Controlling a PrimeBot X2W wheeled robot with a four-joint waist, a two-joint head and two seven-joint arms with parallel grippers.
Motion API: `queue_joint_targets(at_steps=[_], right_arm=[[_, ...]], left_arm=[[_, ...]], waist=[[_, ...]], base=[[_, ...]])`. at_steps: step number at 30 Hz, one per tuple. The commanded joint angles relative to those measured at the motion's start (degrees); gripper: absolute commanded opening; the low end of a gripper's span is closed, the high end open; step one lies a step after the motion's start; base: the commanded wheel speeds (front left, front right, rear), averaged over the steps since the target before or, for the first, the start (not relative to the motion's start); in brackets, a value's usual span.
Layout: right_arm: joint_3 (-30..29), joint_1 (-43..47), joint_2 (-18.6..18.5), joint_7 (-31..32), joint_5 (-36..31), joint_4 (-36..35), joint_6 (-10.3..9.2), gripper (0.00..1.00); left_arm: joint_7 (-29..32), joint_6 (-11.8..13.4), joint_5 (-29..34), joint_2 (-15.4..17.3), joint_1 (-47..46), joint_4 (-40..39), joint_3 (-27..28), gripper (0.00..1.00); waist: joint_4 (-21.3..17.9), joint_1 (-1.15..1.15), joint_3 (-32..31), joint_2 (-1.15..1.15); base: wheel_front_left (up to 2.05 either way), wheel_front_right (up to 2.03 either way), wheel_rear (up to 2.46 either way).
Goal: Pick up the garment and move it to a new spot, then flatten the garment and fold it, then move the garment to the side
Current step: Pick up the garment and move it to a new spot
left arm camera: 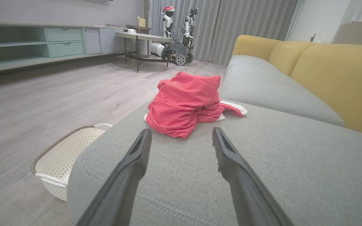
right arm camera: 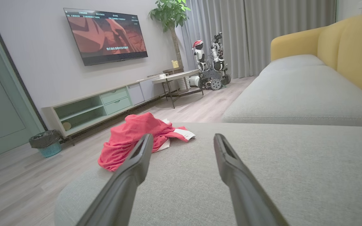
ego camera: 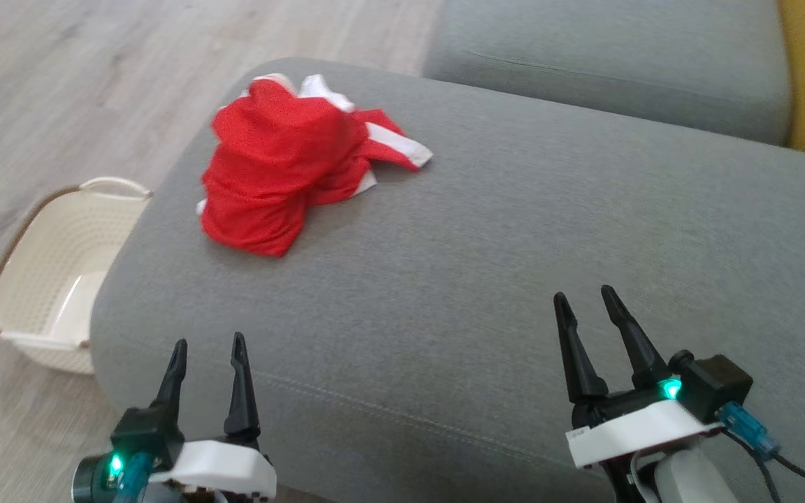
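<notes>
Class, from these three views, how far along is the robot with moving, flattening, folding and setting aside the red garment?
Done: nothing visibly; the red garment lies crumpled near the left edge of the grey sofa seat. In hand: nothing; the left gripper and right gripper are open, empty and short of it. Left: pickup and move, flattening, folding, setting aside.
</notes>
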Motion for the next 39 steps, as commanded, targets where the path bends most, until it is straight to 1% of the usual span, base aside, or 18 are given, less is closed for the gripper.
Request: queue_joint_targets(at_steps=[1,9,16,21,25,28,33,36,39], right_arm=[[1.3,-1.7,-0.2,-0.6,0.5,-1.9,0.59,1.0],[2.1,-1.1,-0.2,-0.6,0.7,-2.1,0.59,1.0],[2.6,-1.2,-0.2,-0.6,1.3,-2.1,0.59,1.0],[3.0,-1.3,-0.2,-0.6,1.3,-2.2,0.59,1.0],[2.4,-1.2,-0.2,-0.6,1.4,-2.7,0.59,1.0],[2.1,-1.4,-0.2,-0.6,0.8,-3.2,0.59,1.0],[0.1,-2.3,-0.2,-0.6,-1.4,-5.2,0.59,1.0],[-1.0,-3.0,-0.2,-0.1,-2.6,-7.0,0.59,1.0],[-1.9,-3.4,-0.2,0.7,-3.6,-8.9,0.59,1.0]], left_arm=[[-0.7,-0.1,0.5,-0.2,-1.7,-2.6,2.1,1.0],[-0.7,-0.4,0.1,-0.2,-0.9,-3.1,2.8,1.0],[-0.7,-0.3,-1.3,-0.2,-0.6,-3.3,3.3,1.0],[-0.7,-0.4,-0.8,-0.2,-0.8,-3.1,3.7,1.0],[-0.7,-0.7,-0.6,-0.2,-1.0,-3.3,5.1,1.0],[-0.7,-1.4,-0.1,-0.2,-1.7,-3.5,6.5,1.0],[-0.7,-3.4,1.6,0.3,-4.2,-3.2,7.8,1.0],[-0.7,-4.6,0.8,0.7,-7.1,-2.8,10.0,1.0],[-0.7,-6.2,0.1,2.0,-11.0,-1.3,11.7,1.0]], waist=[[2.1,0.0,-0.2,0.0],[4.0,0.0,0.0,0.0],[4.0,0.0,-0.1,0.0],[3.2,0.0,0.0,0.0],[1.9,0.0,0.6,0.0],[0.7,0.0,2.1,0.0],[-2.3,0.0,5.9,0.0],[-4.4,0.0,8.7,0.0],[-6.4,0.0,11.5,0.0]], base=[[0.0,0.0,0.0],[0.0,0.0,0.0],[0.0,0.0,0.0],[0.0,0.0,0.0],[0.0,0.0,0.0],[0.0,0.0,0.0],[0.0,0.0,0.0],[0.0,0.0,0.0],[0.0,0.0,0.0]])
